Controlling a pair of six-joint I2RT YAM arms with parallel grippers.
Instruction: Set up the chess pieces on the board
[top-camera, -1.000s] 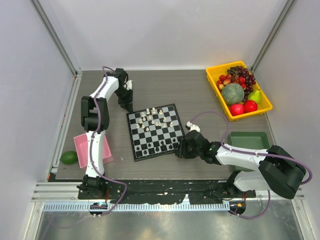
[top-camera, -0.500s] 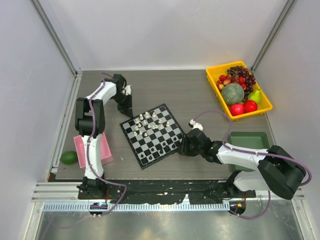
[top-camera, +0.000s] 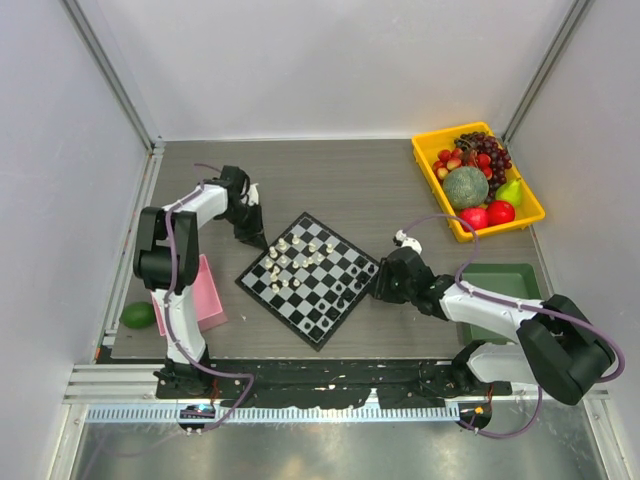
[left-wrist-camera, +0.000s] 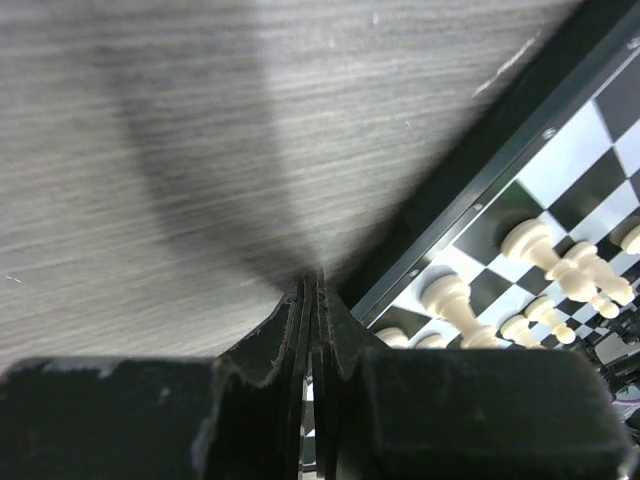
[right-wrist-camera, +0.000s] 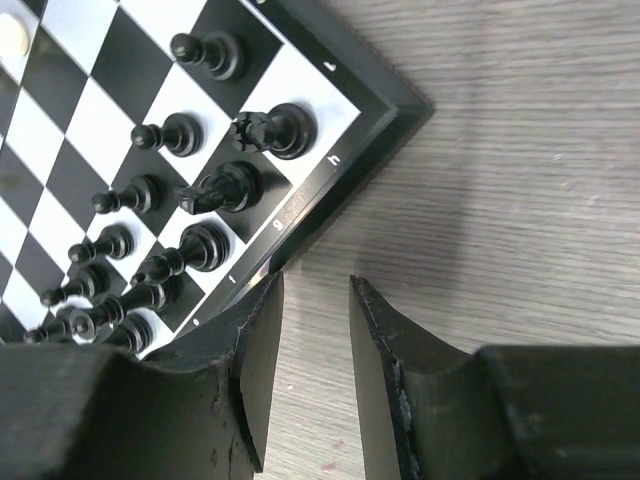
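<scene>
Top view, board: the board (top-camera: 318, 318) lies cornerwise on the counter (top-camera: 400, 190), crowded with chess pieces (top-camera: 295, 262). Push slowly on the rim so none topple.
Left wrist: the left end effector (left-wrist-camera: 312, 285) is clenched and empty, just beside the far-left rim.
Right wrist: the right end effector (right-wrist-camera: 312, 290) is released and holds nothing, one finger against the corner rim.
Change: the board has swung counter-clockwise, following the right end effector.

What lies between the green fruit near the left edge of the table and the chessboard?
The pink box, partly under the left arm, lies between the green fruit and the board; the top view shows it.
</scene>
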